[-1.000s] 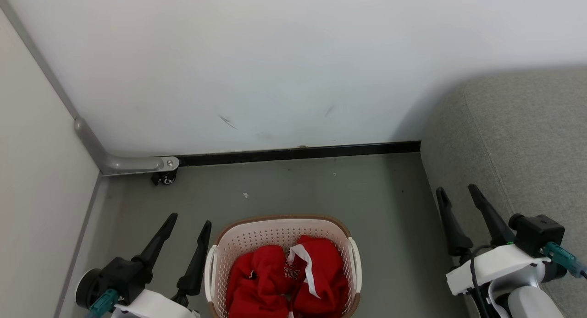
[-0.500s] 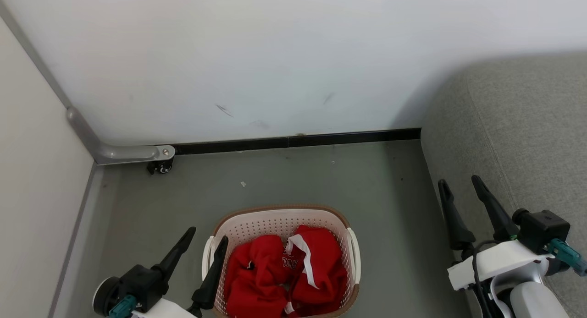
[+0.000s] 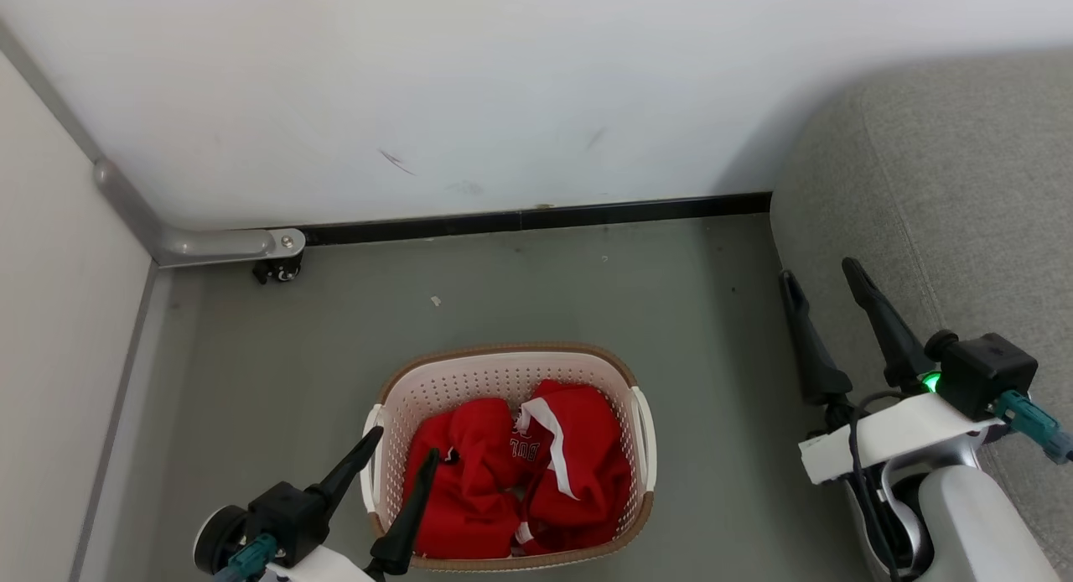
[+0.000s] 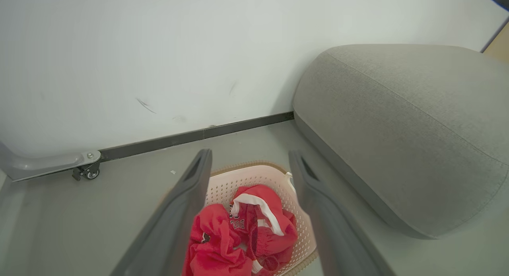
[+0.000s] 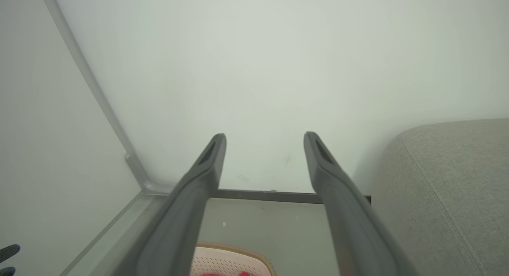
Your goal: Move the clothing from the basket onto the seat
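The clothing (image 3: 536, 490) is seen bundled in the basket (image 3: 503, 350) on the floor, the seat (image 3: 964, 188) lying to its right. The left pincer (image 3: 403, 445) is held wide open and empty above the basket's left rim, the clothing just ahead and rightward of it. The right pincer (image 3: 818, 271), likewise spread and empty, is found well apart by the seat; the left arm is judged nearer.

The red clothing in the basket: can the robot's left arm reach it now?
Probably yes: the left arm's fingers are open at the left rim of the basket, and the clothing lies uncovered.
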